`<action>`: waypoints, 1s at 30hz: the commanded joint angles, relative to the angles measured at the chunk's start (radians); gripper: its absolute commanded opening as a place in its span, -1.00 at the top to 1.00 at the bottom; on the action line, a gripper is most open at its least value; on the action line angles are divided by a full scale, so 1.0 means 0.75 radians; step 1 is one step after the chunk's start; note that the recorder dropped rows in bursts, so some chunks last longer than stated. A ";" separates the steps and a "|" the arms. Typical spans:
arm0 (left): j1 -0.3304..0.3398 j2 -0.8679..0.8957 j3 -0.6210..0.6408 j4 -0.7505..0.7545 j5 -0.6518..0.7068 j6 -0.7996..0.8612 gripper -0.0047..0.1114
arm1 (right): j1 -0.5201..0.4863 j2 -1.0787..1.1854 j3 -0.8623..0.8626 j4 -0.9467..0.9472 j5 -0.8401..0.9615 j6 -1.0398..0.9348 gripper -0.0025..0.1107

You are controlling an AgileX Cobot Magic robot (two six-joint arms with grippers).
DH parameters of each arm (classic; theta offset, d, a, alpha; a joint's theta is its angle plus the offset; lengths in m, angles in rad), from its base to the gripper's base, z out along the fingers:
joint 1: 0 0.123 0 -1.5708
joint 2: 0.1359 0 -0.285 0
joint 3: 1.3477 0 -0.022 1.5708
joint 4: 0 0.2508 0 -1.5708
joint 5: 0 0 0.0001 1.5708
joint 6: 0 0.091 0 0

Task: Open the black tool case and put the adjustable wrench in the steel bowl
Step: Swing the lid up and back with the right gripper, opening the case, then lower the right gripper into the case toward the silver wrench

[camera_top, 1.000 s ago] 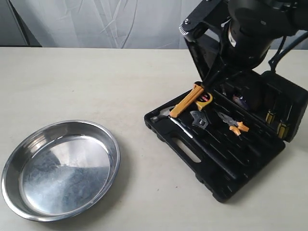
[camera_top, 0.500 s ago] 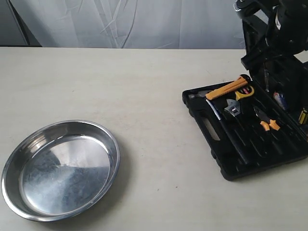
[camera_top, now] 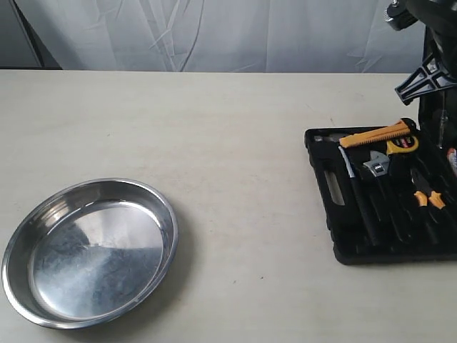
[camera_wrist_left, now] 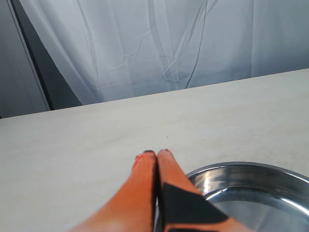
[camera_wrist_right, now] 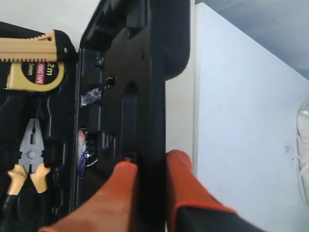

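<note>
The black tool case point(camera_top: 378, 251): moulded plastic, open; steel bowl point(camera_top: 93, 257): round, mirror-shiny.

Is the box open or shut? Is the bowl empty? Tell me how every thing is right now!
black tool case: open, lid raised.
adjustable wrench: lying in the case, not gripped.
steel bowl: upright, empty.
hammer: lying in the case.
pliers: closed, lying in the case.
tape measure: sitting in the case.
left gripper: fingers shut, holding nothing.
right gripper: fingers shut on the case's lid.
</note>
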 commanded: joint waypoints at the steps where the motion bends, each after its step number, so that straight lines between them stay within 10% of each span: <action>1: -0.001 0.005 -0.003 -0.002 -0.007 -0.001 0.91 | -0.016 -0.015 -0.012 -0.239 0.051 0.002 0.97; 23: -0.001 0.005 -0.003 -0.002 -0.007 -0.001 0.91 | -0.409 -0.057 -0.012 0.075 0.051 -0.012 0.95; 30: -0.001 0.005 -0.003 -0.002 -0.007 -0.001 0.91 | -0.449 -0.057 -0.012 0.129 0.051 -0.043 0.04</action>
